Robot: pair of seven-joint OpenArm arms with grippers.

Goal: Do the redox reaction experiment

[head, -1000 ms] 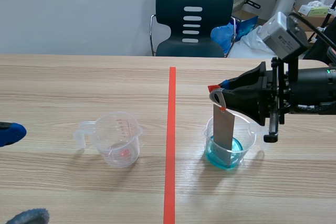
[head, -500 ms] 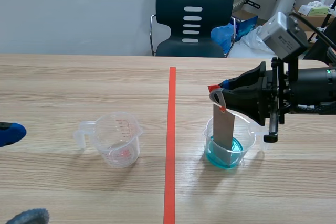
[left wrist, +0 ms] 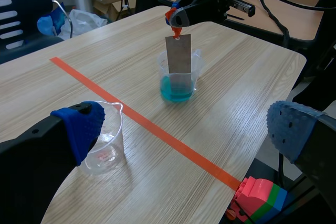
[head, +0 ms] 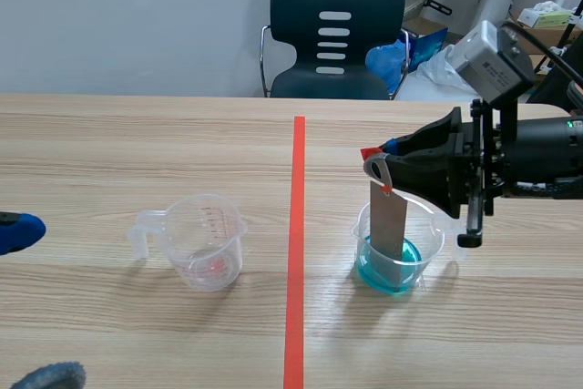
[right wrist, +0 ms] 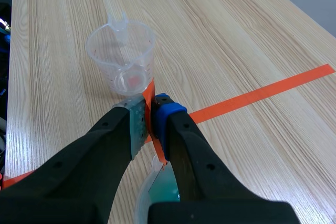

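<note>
Scene view has the right hand pinched tight on a metal strip, its lower end dipped in a cup of blue liquid (left hand spread wide, holding nothing); a sideways pull could tip the cup and spill it

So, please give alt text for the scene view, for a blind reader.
The right arm's jaws hold a grey strip upright by its orange tab, its lower end in a beaker of blue liquid. An empty measuring cup stands left of the orange tape line.

Clear plastic cups, wood-grain table
</note>
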